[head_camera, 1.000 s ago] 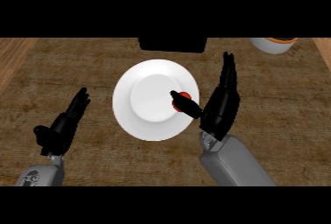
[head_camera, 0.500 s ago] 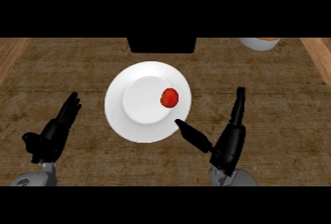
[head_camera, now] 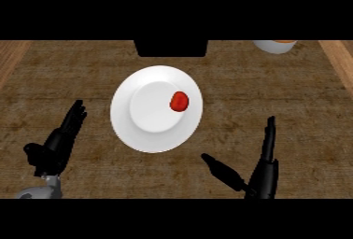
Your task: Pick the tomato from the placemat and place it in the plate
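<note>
A small red tomato (head_camera: 179, 101) lies on the right half of a white plate (head_camera: 148, 126) in the middle of the counter. My right hand (head_camera: 262, 170) is at the lower right, open, fingers straight up and thumb spread to the left, well clear of the plate and holding nothing. At the lower left my left hand (head_camera: 56, 144) rests open, fingers pointing up and slightly to the right. A black placemat (head_camera: 170, 48) lies at the back, just beyond the plate.
A white bowl (head_camera: 274, 45) with orange contents sits at the back right. Lighter wood strips border the brown counter (head_camera: 289, 102) at the far left and far right.
My right hand has drawn back from the plate toward the lower right, leaving the tomato lying on the plate. The left hand has hardly moved.
</note>
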You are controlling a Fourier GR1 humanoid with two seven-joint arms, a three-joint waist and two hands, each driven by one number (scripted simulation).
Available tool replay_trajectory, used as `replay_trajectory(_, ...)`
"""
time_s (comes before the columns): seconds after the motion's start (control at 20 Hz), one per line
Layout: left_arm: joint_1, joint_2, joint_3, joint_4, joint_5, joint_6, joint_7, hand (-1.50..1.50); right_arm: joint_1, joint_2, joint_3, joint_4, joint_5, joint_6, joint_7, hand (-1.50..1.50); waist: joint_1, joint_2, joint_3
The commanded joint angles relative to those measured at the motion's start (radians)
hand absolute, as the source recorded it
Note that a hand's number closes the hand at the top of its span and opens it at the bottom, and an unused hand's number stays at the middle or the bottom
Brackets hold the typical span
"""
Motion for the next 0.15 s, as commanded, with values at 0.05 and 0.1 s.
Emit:
replay_trajectory(0.05, -0.049, -0.008, 0.005, 0.025, -0.015, 0.007, 0.022, 0.00, 0.091, -0.047, 0.023, 0.019, -0.219, -0.060, -0.258, -1.50, -0.004, 0.001, 0.000)
replay_trajectory(0.1, 0.011, -0.013, -0.001, -0.007, -0.029, 0.006, 0.000, 0.00, 0.086, -0.048, -0.042, 0.003, -0.221, -0.013, -0.265, -1.50, -0.003, 0.000, 0.000)
